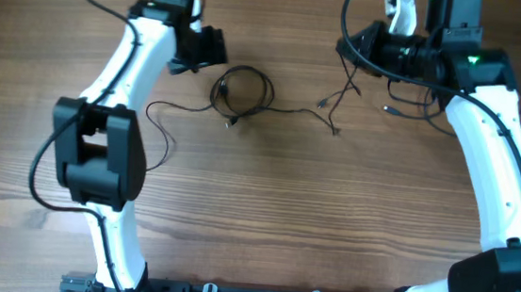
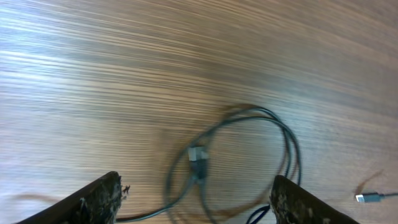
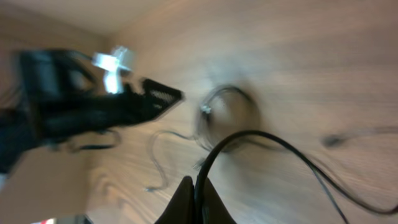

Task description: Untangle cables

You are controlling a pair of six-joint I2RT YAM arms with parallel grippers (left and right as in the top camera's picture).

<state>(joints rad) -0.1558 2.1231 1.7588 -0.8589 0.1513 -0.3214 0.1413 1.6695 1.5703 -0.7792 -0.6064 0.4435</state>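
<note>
One risk: your right jaws clench a cable strand [image 3: 245, 132]; hauling could cinch the coil [image 2: 198, 154] beneath your released left jaws.

Left gripper [image 2: 196, 186] spread wide, right gripper [image 3: 196, 196] pinched shut.
Both arms rise from the near edge of the table [image 1: 263, 222] and reach toward the far edge. The left arm [image 1: 99, 156] bends at a dark elbow, its white forearm slanting to the far-left area with the wrist turned toward the middle; its two fingers [image 2: 99, 199] stand well apart, nothing between them. The right arm [image 1: 492, 147] stretches along the right side, wrist turned inward, jaws pressed together on a black cable [image 3: 249, 132].
</note>
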